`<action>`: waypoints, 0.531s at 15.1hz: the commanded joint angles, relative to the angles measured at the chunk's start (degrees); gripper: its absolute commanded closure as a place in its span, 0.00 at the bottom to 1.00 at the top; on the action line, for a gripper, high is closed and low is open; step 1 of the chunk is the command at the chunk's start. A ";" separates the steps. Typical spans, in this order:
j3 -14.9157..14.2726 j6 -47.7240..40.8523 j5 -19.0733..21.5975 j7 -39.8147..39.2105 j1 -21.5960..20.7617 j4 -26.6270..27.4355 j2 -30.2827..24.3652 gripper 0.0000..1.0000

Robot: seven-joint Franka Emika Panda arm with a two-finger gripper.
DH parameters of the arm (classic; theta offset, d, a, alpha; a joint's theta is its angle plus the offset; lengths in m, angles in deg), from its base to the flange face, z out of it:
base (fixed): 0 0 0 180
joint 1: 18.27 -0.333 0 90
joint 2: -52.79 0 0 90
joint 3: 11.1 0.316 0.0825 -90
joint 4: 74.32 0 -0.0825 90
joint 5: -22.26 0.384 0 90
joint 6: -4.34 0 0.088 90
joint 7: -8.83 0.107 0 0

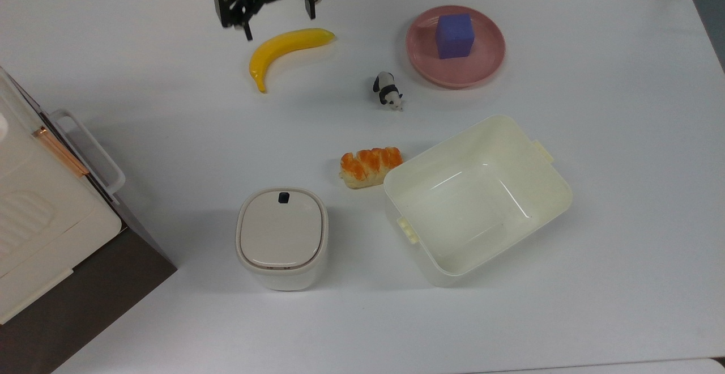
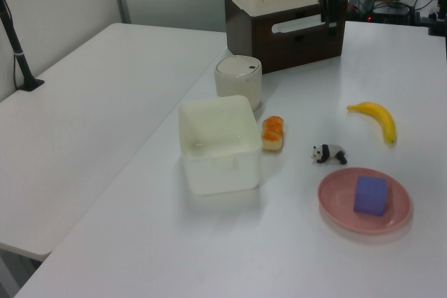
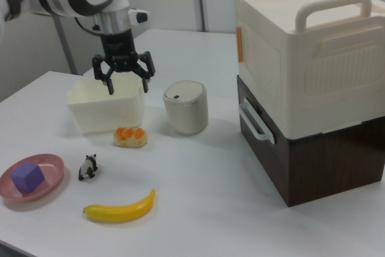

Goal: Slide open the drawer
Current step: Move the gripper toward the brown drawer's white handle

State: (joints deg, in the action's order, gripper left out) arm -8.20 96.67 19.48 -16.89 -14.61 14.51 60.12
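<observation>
Hovering with jaws spread and empty, our gripper (image 1: pixel 276 16) hangs above the far edge of the table (image 1: pixel 595 306), fingers pointing down, just past the banana (image 1: pixel 286 48) in the top view. We judge it is only starting its approach. Further out, well apart, at the top view's left, sits the drawer (image 3: pixel 304 151), shut, under a cream case (image 3: pixel 307 46). Its white handle (image 3: pixel 255 121) faces the open table, so we'd expect a hook-and-pull from there.
</observation>
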 commanded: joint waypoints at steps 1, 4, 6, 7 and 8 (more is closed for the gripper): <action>-0.26 6.26 -2.05 -5.30 0.99 0.56 2.07 0.00; -0.26 12.06 -6.79 -8.09 1.35 0.82 4.09 0.00; -0.26 14.44 -8.21 -11.17 2.14 0.82 5.32 0.00; -0.26 16.11 -8.30 -12.49 2.40 0.91 5.93 0.00; -0.26 18.47 -8.39 -13.72 3.19 0.91 6.90 0.00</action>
State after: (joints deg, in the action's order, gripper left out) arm -8.29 110.39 12.04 -26.62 -12.55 14.56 65.89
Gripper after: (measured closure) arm 0.000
